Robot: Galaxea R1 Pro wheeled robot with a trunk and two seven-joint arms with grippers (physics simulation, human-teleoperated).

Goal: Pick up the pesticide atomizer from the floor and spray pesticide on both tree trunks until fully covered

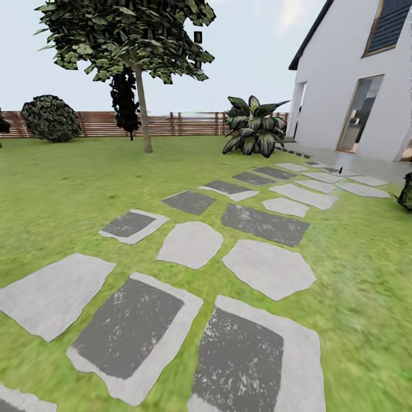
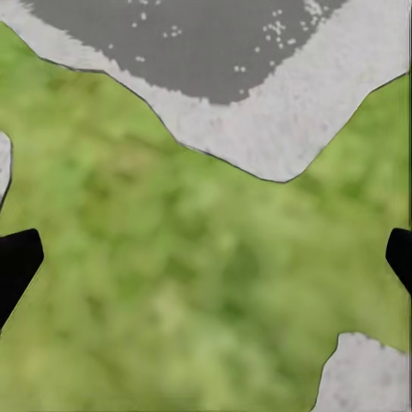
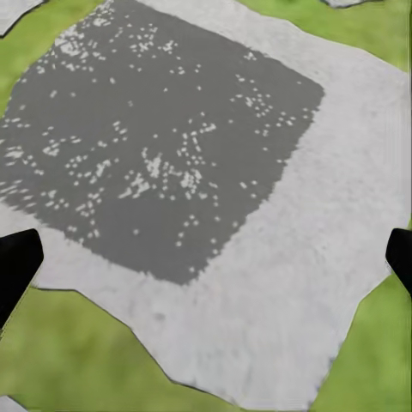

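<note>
A small dark upright object, perhaps the pesticide atomizer, is on the far stones, and trees stand at the left of the lawn. My left gripper [image 2: 206, 266] hangs open over lawn grass [image 2: 189, 257], its dark fingertips [image 2: 17, 262] wide apart with nothing between them. My right gripper [image 3: 206, 266] is also open and empty, above a grey stepping stone [image 3: 215, 197] with a dark centre. In the head view the garden lawn [image 1: 51, 194] stretches to a brown slat fence [image 1: 189, 123].
Stepping stones [image 1: 191, 243] run from the near foreground toward the white house [image 1: 343, 86] at the right. A thin-trunked dark-leaved tree [image 1: 143, 109], a round bush [image 1: 51, 118] and a striped-leaf plant [image 1: 254, 129] stand by the fence. A dark green object [image 1: 406, 193] sits at the right edge.
</note>
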